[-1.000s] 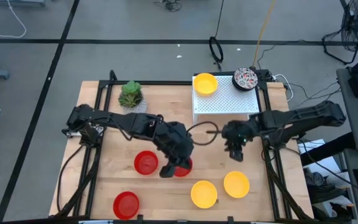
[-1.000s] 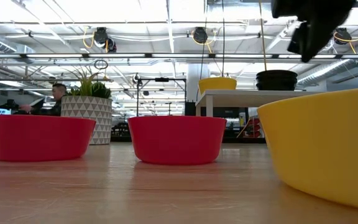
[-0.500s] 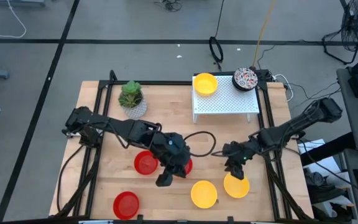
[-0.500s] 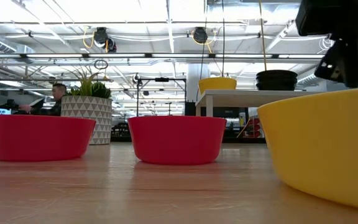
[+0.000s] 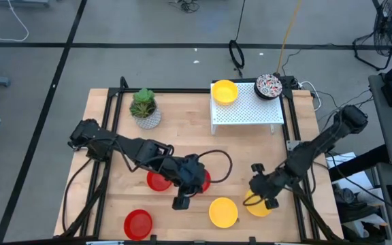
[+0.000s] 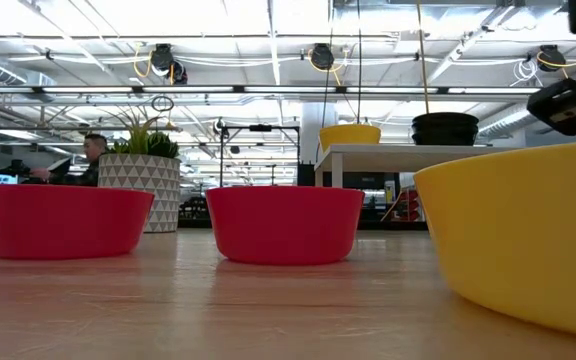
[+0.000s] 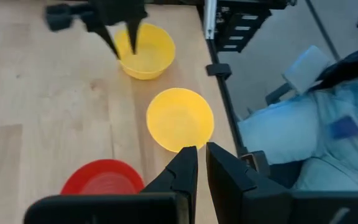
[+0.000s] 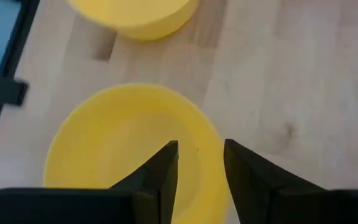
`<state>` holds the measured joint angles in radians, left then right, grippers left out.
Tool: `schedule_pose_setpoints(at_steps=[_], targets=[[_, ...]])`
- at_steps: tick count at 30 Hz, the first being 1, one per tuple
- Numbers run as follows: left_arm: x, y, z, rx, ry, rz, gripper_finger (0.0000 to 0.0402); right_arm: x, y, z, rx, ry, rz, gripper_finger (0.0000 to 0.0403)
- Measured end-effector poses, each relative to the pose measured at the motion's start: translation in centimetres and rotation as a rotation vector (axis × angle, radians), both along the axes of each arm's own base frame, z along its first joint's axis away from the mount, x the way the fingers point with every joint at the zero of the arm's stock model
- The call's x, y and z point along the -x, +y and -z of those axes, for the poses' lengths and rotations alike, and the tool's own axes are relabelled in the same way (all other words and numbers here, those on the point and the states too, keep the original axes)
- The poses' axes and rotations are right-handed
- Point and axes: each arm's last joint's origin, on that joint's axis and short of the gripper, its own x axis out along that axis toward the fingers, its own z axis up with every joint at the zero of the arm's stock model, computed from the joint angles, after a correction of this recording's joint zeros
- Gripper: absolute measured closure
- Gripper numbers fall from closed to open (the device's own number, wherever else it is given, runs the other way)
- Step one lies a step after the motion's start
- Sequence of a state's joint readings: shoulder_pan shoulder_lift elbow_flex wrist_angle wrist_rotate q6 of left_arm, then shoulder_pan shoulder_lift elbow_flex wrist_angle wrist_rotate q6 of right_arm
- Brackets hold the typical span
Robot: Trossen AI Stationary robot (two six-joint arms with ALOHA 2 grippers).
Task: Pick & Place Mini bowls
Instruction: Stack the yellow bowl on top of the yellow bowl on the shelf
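Yellow mini bowl (image 5: 258,203) sits upright, mouth up, near the bench's (image 5: 114,129) front right; round, no long axis. Second yellow bowl (image 5: 223,211) lies just beside it, to its left. Right hand (image 5: 263,199) reaches down at the first bowl, fingers (image 8: 161,168) parted astride its rim, not clamped. Left arm stretches high across the bench; left hand (image 5: 182,202), closed and empty, hangs by the red bowls (image 5: 159,180).

Left arm (image 5: 182,178) partly hides what looks like a red bowl (image 5: 203,181).
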<state>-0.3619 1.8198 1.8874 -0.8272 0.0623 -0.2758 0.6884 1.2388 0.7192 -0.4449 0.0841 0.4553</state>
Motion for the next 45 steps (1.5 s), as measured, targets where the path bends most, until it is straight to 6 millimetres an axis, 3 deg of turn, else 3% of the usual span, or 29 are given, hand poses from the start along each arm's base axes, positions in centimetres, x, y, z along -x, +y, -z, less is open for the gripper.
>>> schedule_pose_setpoints(at_steps=[13,22,26,35,40,45], targets=[[0.1,-0.2,0.0,-0.026,-0.01,-0.02,0.0364,-0.6,0.7,2.3,0.102,0.051,-0.051,0.0287],[0.1,-0.2,0.1,-0.035,-0.003,-0.015,0.0364,-0.7,0.7,0.1,0.021,-0.083,-0.069,0.0287],[0.1,-0.1,0.1,-0.043,-0.006,-0.025,0.0364,-0.7,0.3,-0.3,0.088,-0.141,-0.035,0.0287],[0.1,-0.1,0.1,-0.047,-0.003,-0.039,0.0364,-0.3,-1.1,2.8,0.121,-0.067,0.03,0.0287],[0.1,-0.1,0.1,-0.047,-0.002,-0.039,0.0364,0.0,-1.4,3.9,0.003,-0.025,0.057,0.0289],[0.2,-0.1,0.1,-0.048,0.0,-0.039,0.0364,0.0,-1.4,3.9,-0.022,-0.018,0.043,0.0343]])
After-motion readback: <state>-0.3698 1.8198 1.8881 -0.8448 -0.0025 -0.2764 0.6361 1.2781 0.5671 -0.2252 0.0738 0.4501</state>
